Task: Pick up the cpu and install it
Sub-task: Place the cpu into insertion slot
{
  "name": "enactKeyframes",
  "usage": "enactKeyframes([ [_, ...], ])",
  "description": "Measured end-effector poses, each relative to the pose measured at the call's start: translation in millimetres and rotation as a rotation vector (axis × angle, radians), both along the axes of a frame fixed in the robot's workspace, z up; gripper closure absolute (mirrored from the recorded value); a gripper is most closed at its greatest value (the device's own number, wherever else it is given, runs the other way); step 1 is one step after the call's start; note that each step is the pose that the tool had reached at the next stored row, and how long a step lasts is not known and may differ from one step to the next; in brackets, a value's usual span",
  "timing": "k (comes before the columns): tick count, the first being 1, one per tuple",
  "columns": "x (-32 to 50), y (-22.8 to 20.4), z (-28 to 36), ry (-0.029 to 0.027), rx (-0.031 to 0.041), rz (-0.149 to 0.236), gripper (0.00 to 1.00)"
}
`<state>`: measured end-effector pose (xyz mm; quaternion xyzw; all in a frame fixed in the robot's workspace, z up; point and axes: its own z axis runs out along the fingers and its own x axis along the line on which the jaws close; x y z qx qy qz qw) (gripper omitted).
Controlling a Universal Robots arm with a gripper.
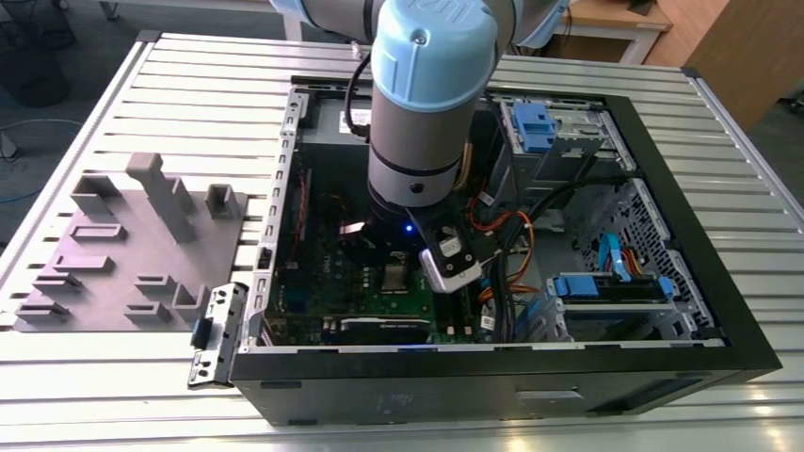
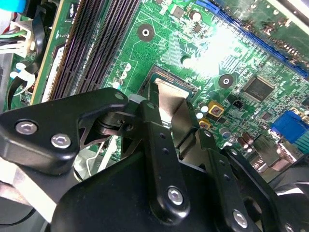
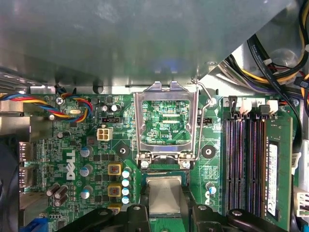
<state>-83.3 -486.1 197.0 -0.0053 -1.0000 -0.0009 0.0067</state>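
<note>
The cpu (image 3: pixel 164 194), a small square chip with a shiny silver-grey top, sits between the black fingers (image 3: pixel 133 212) of my gripper (image 3: pixel 164 208), which is shut on it. It is held low over the green motherboard (image 3: pixel 77 145), right at the dark socket (image 2: pixel 175 79). The socket's silver metal frame (image 3: pixel 166 125) is flipped up and open just beyond the chip. In the second wrist view the cpu (image 2: pixel 170 99) is a silver plate between the finger links. In the exterior view the arm (image 1: pixel 421 122) reaches down into the open computer case (image 1: pixel 503 367). Whether the chip touches the socket cannot be told.
Memory slots (image 3: pixel 246 164) and a memory module (image 3: pixel 273 169) run beside the socket. Bundled cables (image 3: pixel 275 63) and coloured wires (image 3: pixel 72 104) lie near it. Blue drive brackets (image 1: pixel 533 127) fill the case on the exterior view's right. A grey plastic tray (image 1: pixel 126 254) lies outside the case on the slatted table (image 1: pixel 188 85).
</note>
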Motion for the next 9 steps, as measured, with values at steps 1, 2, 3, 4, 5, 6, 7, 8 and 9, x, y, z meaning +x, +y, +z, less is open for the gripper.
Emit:
enactKeyframes([
  [1, 0.0, 0.0, 0.0, 0.0, 0.0, 0.0, 0.61],
  [2, 0.0, 0.0, 0.0, 0.0, 0.0, 0.0, 0.61],
  [3, 0.0, 0.0, -0.3, 0.0, -0.0001, 0.0, 0.55],
  [4, 0.0, 0.0, -0.8, 0.0, 0.0001, 0.001, 0.55],
  [5, 0.0, 0.0, -1.3, 0.0, 0.0001, 0.003, 0.55],
  [6, 0.0, 0.0, -1.7, 0.0, 0.0001, 0.007, 0.55],
  [7, 0.0, 0.0, -2.2, 0.0, 0.0, 0.011, 0.55],
  [8, 0.0, 0.0, -2.5, 0.0, 0.0, 0.014, 0.55],
  [9, 0.0, 0.0, -2.9, 0.0, 0.0, 0.017, 0.55],
])
